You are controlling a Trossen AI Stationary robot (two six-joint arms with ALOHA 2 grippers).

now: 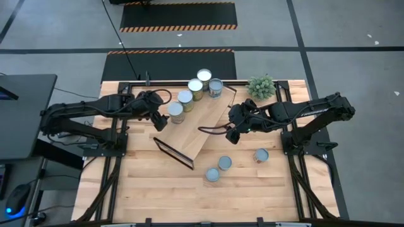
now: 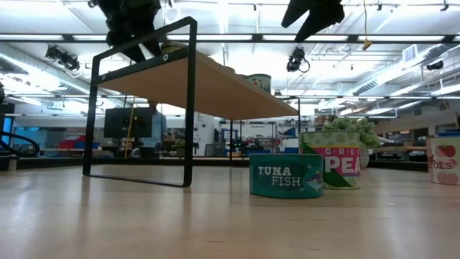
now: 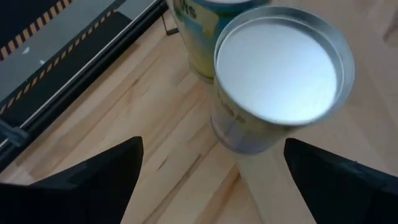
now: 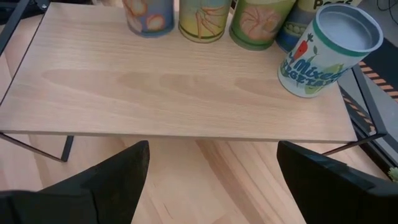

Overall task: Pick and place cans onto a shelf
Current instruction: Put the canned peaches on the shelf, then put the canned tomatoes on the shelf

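A teal can (image 2: pixel 286 175) reads "TUNA FISH"; a shelf can (image 4: pixel 329 50) reads "Mixed".

Slatted wooden table (image 1: pixel 158 189) carries the shelf (image 1: pixel 202 129), set diagonally. Four cans (image 1: pixel 195 87) stand in a row along the shelf's far edge, with a fifth in front at the right end. Three tins (image 1: pixel 224 163) and a small green plant (image 1: pixel 261 86) sit directly on the table.

A small green plant (image 1: pixel 261 86) is sitting near the far right corner of the slatted wooden table (image 1: pixel 164 189). In the low view its white pot is partly hidden. Black floor mats with orange-striped edges (image 1: pixel 178 16) are lying on the grey floor beyond the table's far edge. A dark desk (image 1: pixel 22 113) is standing off the table's left edge.
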